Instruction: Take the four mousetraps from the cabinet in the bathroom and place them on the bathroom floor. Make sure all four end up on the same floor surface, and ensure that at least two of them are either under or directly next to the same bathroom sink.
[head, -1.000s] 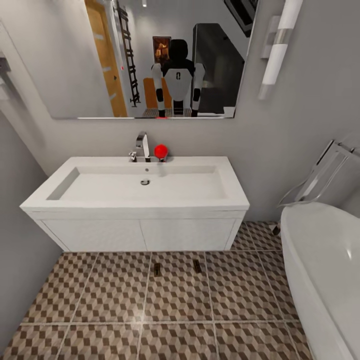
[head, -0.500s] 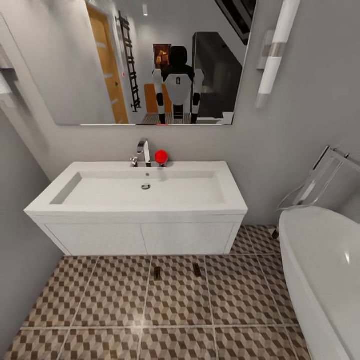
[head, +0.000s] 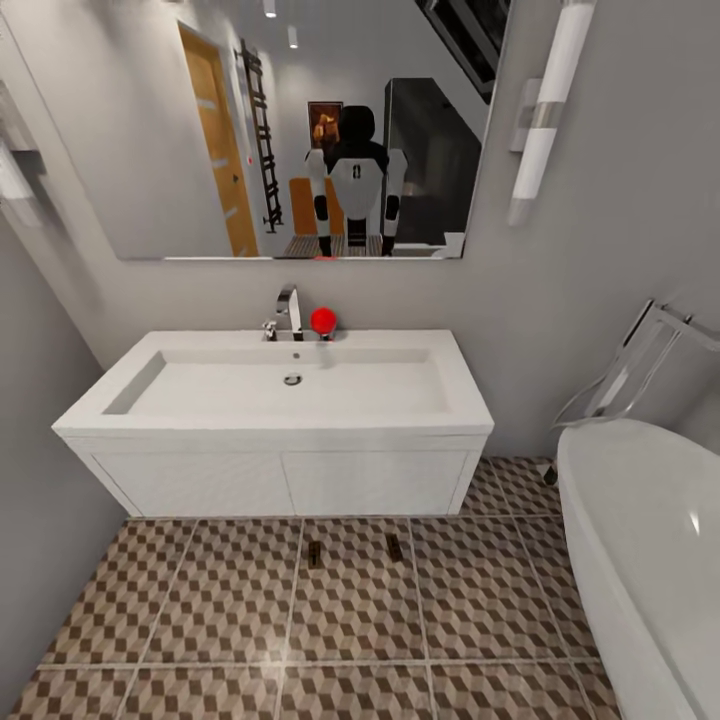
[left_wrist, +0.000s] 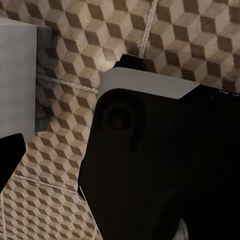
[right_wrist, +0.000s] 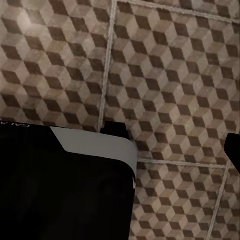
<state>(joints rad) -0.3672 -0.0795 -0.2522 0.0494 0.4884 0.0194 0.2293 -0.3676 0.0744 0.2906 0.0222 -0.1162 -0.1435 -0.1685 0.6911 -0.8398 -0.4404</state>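
Head view has the sink (head: 280, 390) with two mousetraps (head: 315, 556) lying on the bathroom floor (head: 200, 610) just in front of the vanity, near each other, long axes pointing toward it. Wrist views just give the cube tiles plus dark robot body parts, no traps. Can't tell if either arm's jaws are released or clenched

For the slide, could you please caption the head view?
Two mousetraps lie on the cube-patterned floor before the white sink.
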